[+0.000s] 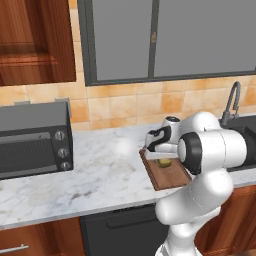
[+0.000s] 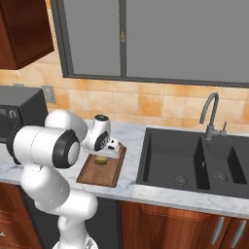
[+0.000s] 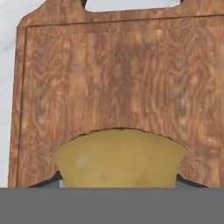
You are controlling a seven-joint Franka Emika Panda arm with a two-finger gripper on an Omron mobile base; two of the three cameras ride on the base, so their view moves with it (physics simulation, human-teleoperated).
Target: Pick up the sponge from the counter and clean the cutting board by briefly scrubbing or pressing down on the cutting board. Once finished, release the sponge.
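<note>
Currently, a small mustard-yellow sponge [image 3: 119, 157] with a curved upper edge is seen held between the two dark finger tips of the white arm's gripper [image 3: 118, 183], the jaws set wide apart against its sides. Directly beneath and ahead of it lies the flat reddish-brown wooden cutting board [image 3: 118, 78] with its darker raised rim. In the hand view the sponge sits at the near end of the board, with the board's long axis running away from the gripper toward a handle cut-out at the far end.

From the left base view, the sponge [image 1: 164, 162] is shown low over the board [image 1: 167, 177], roughly mid-board; whether it is touching the wood cannot be told. The right base view gives the same picture: sponge [image 2: 101, 160] under the gripper [image 2: 103, 154], above the board [image 2: 99, 172].

The board rests on the long white marble counter [image 1: 100, 175] with grey veining, close to its front edge. A dark grey microwave [image 1: 32, 140] stands well apart on one side; a dark double sink [image 2: 194, 163] with a curved grey tap [image 2: 211, 114] lies just beside the board on the other. Nothing stands between sponge and board.

It is judged that pressing straight down is what remains, then releasing the sponge.
</note>
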